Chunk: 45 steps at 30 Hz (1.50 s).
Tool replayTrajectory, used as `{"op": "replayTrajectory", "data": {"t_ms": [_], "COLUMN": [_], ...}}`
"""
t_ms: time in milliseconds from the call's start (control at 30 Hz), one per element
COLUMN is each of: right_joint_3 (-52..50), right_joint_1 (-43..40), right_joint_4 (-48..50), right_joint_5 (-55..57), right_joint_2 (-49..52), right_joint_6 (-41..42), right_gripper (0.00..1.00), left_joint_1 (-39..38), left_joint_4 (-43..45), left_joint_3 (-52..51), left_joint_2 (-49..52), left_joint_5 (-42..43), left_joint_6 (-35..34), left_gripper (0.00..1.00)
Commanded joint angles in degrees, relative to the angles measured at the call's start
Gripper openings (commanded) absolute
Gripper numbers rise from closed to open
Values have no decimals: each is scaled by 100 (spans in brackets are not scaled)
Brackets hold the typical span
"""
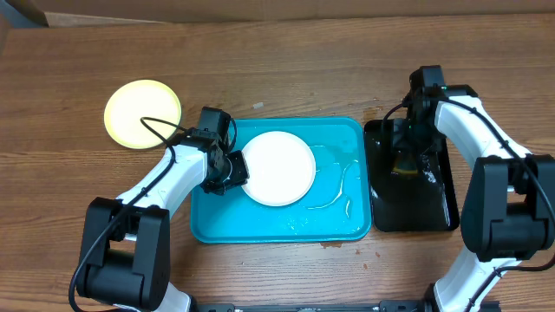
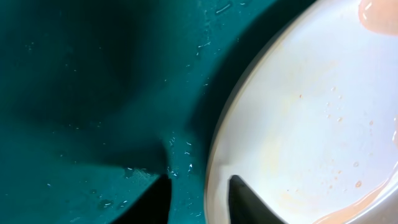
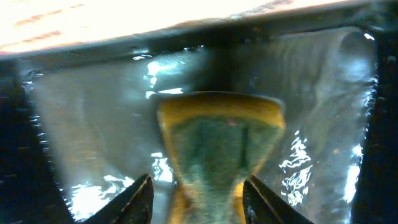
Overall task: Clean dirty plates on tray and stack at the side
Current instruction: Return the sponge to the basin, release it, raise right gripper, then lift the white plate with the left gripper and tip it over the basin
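- Left gripper [image 2: 200, 202] sits closest to its camera. Its fingers [image 2: 249, 202] are partly spread astride the left rim of the white plate [image 2: 298, 124], 1 tip over the plate and the other over the tray [image 2: 93, 93]. Neither visibly pinches.
- That plate lies flat near the middle of the turquoise tray, wet, with a faint orange film. The yellow-green plate [image 1: 142, 113] rests on the tabletop [image 1: 286, 52], well apart to the left. Only 2 plates can be made out.
- Right gripper [image 3: 198, 186] hangs over the black tray [image 3: 81, 124], fingers parted either side of the sponge [image 3: 217, 143]. A gap shows at 1 finger, so the sponge does not look gripped.
- Judgement: scrubbing looks finished and stacking is the step in hand. Next, the left fingers need to close firmly on the slick rim, lift the plate clear of the tray wall, and set it on the yellow-green one.
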Motion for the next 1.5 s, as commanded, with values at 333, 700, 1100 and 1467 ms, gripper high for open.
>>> {"op": "replayTrajectory", "data": {"t_ms": [333,700,1100,1467], "right_joint_3": [1075,1073,1073,1073], "right_joint_1": [-1086,-1766,-1766,-1766], "right_joint_4": [2,-96,-87,-87], "right_joint_5": [-702,-702,-704,-704], "right_joint_2": [-127,-127,-127,-127], "right_joint_6": [535,533,533,533], "right_gripper": [78,100,100,100], "left_joint_1": [-195,-529,-527,-520], "left_joint_4": [-79,24,-13,-162], "left_joint_3": [-72,-74,-74,153], "left_joint_2": [0,0,55,275], "left_joint_5": [42,-264,-452,-348], "left_joint_6": [22,-74,-245,-164], "left_gripper": [37,36,24,4]}}
